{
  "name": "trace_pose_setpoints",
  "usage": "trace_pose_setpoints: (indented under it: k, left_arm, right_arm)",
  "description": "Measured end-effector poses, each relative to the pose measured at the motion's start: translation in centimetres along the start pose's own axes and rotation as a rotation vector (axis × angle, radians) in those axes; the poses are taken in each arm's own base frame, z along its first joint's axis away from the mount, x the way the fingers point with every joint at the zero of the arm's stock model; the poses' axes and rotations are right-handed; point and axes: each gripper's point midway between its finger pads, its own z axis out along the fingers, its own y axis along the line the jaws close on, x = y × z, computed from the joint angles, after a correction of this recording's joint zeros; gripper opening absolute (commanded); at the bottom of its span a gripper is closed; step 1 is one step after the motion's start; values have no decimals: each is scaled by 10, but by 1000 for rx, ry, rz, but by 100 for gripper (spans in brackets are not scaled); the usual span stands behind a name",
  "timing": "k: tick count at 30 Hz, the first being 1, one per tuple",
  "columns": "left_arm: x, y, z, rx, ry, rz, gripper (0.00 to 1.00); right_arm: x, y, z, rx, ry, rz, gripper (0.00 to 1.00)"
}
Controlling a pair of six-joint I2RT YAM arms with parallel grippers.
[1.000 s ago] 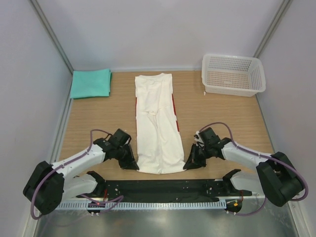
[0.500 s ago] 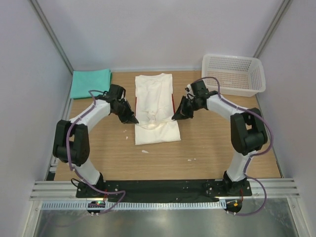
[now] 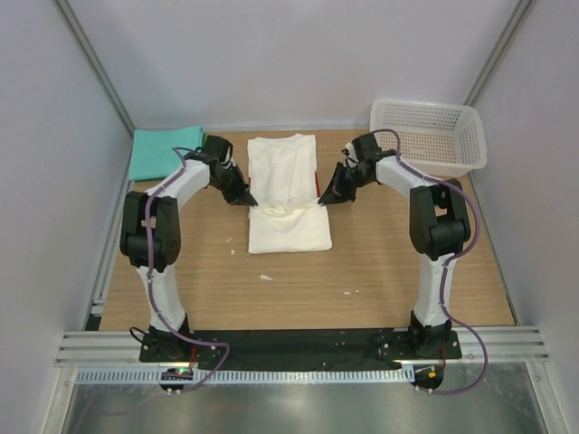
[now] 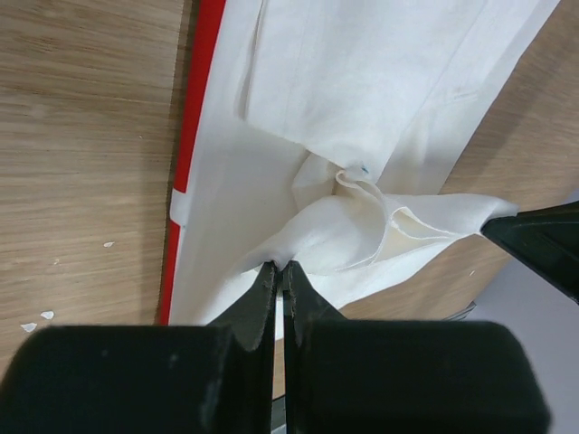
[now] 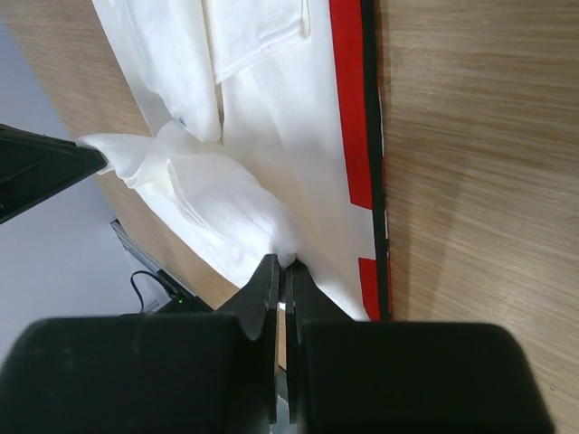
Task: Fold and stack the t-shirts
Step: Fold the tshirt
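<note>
The white t-shirt (image 3: pixel 288 208) lies lengthwise on the table's middle, its near half doubled back toward the far end, with red print showing along its edges (image 4: pixel 187 163) (image 5: pixel 355 136). My left gripper (image 3: pixel 249 201) is shut on the lifted hem's left corner (image 4: pixel 280 264). On the other side my right gripper (image 3: pixel 322 201) is shut on the right corner (image 5: pixel 288 259). Between the two, the raised hem sags in loose folds (image 4: pixel 362 226). The folded teal-green t-shirt (image 3: pixel 163 150) rests at the far left corner.
A white mesh basket (image 3: pixel 425 136) stands at the far right. Small white specks (image 3: pixel 266 277) lie on the wooden table (image 3: pixel 389 253) nearer the arm bases. Grey walls close in on both sides and the back.
Both grippers have carried the white shirt's near hem from the near edge toward the far end, folding the shirt over itself. The arms are now stretched out far.
</note>
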Motion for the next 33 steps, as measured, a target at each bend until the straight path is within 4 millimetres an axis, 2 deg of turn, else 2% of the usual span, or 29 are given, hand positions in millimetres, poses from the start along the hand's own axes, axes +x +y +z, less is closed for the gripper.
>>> trace_pose_setpoints:
  k: [7,10,12,16,17,18,20,23,25,26,28,29,31,33]
  left_arm:
    - [-14,-3,-5,19,-12,-10,0]
    - [-17,2,4,10,2,-22,0]
    - [-20,8,14,-4,17,-35,1]
    - [-30,21,32,-46,31,-40,18]
    - [-35,24,34,-69,27,-33,32]
    - [-41,25,34,-89,11,-16,38]
    - [-58,25,27,-130,-45,17,48]
    - [-72,17,4,-146,-129,66,50]
    - [-73,4,-21,-112,-171,97,47]
    - [-69,-6,-33,-66,-184,118,39]
    - [-52,-21,-51,29,-182,146,29]
    - [-43,-27,-56,73,-172,159,26]
    - [-25,-38,-54,167,-147,175,23]
    - [-5,-42,-37,227,-93,176,22]
  right_arm:
    - [-15,3,-1,-25,-14,-9,1]
    - [-26,5,4,-39,-17,-10,1]
    - [-35,3,10,-46,-15,-6,6]
    - [-53,-7,25,-42,-9,3,32]
    - [-58,-8,27,-40,-8,5,33]
    - [-65,-9,30,-38,-11,-3,35]
    - [-82,-10,28,-15,-34,-35,43]
    - [-94,-11,14,48,-75,-92,48]
    - [-93,-6,-6,74,-103,-130,51]
    - [-88,-4,-15,76,-112,-138,52]
    - [-67,3,-33,53,-116,-145,50]
    - [-55,8,-39,29,-116,-140,45]
    - [-39,20,-41,-37,-113,-136,38]
    - [-30,31,-27,-95,-98,-127,34]
